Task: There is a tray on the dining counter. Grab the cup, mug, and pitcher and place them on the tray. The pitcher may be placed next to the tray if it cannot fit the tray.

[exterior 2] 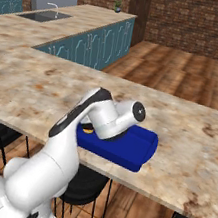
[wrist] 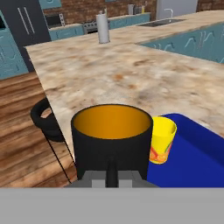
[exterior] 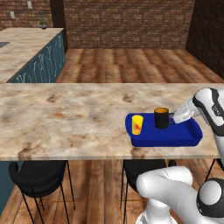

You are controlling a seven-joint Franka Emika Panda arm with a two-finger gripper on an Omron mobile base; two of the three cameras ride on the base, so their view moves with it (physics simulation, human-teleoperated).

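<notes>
The left base view looks forward and down from behind the arm, across the long beige marbled dining counter [exterior: 65, 118]. The right base view covers the same counter obliquely. Both share the shallow bright blue tray [exterior: 164, 139]. The hand view sits close behind the short black mug [wrist: 111, 140], facing along the counter.
</notes>
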